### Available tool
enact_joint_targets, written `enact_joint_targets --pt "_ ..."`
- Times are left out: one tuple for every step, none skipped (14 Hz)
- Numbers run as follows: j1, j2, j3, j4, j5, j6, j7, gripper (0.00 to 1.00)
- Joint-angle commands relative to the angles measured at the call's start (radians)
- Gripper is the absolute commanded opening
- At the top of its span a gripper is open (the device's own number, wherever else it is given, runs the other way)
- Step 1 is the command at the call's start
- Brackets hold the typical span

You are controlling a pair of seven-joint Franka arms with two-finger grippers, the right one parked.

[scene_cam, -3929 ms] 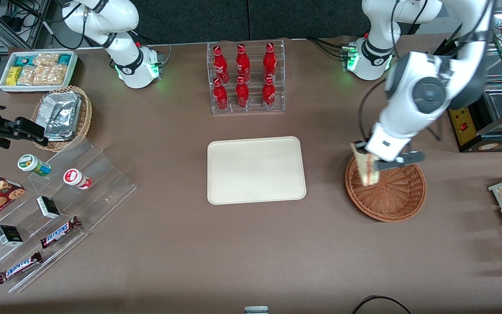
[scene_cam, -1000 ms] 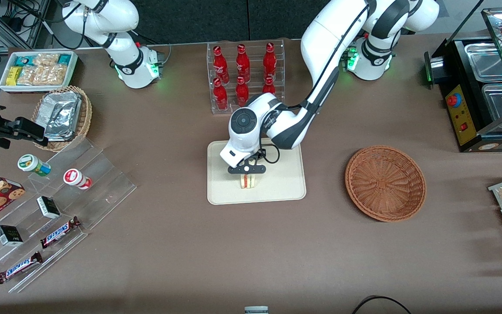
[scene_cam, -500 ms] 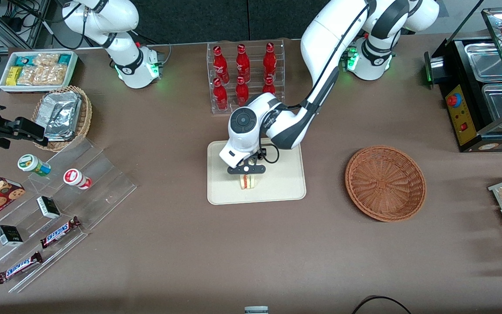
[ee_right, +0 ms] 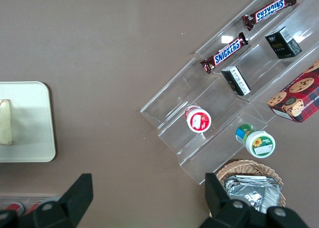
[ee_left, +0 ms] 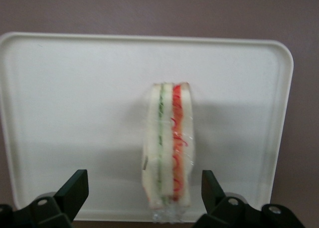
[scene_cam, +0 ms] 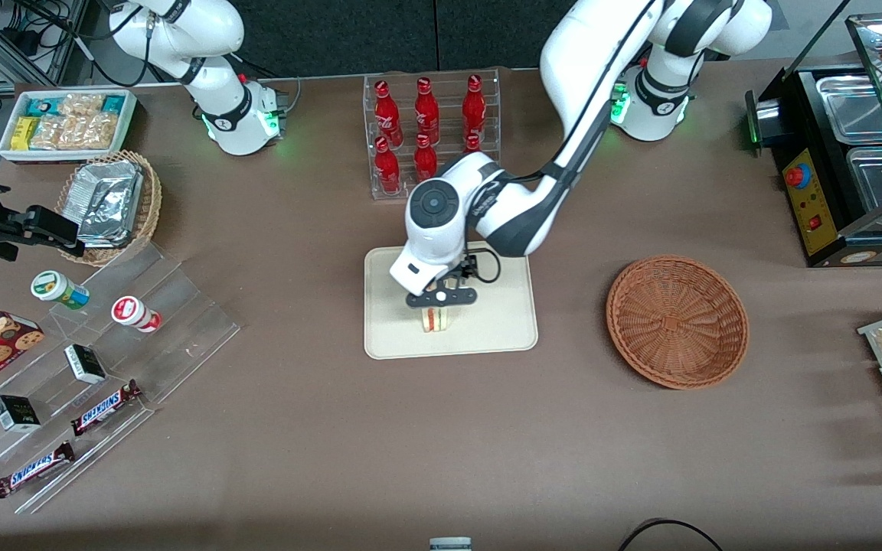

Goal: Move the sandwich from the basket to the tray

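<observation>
The sandwich [ee_left: 168, 148] stands on the tray [ee_left: 75, 103] near its middle, released, the gripper [ee_left: 142, 198] spread wide just above it.

At the earliest moment the gripper [scene_cam: 442, 297] held the sandwich [scene_cam: 434, 319] in the air just above the basket [scene_cam: 677, 321], at that basket's rim toward the tray [scene_cam: 498, 321]. Now the sandwich stands on the tray on its own (filling stripes facing up at the wrist camera), well apart from the basket, which is left with nothing in it. Over the last second the gripper has let go: its fingers [ee_left: 75, 188] stand spread to either side of the sandwich, touching neither face, and it has risen slightly above the tray.
</observation>
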Motion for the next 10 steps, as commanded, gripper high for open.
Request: enact_joint_targets --pt "0.058 -0.053 0.000 -0.012 -0.002 -0.046 0.003 1.00" --pt "0.080 -0.072 0.000 -0.018 -0.001 -0.049 0.011 1.00" --pt "0.110 -0.090 0.000 -0.031 -0.001 -0.054 0.038 1.00" --pt "0.144 -0.113 0.000 -0.049 -0.006 -0.066 0.078 1.00" --pt "0.172 -0.142 0.000 -0.073 -0.011 -0.084 0.119 1.00" --pt "0.209 -0.173 0.000 -0.104 -0.012 -0.098 0.159 1.00" --pt "0.245 -0.205 -0.002 -0.135 -0.012 -0.110 0.208 1.00" --pt "0.278 -0.234 -0.002 -0.167 -0.012 -0.126 0.263 1.00" --pt "0.305 -0.256 0.000 -0.189 -0.012 -0.138 0.306 1.00" --pt "0.340 -0.266 0.000 -0.195 -0.012 -0.156 0.355 1.00"
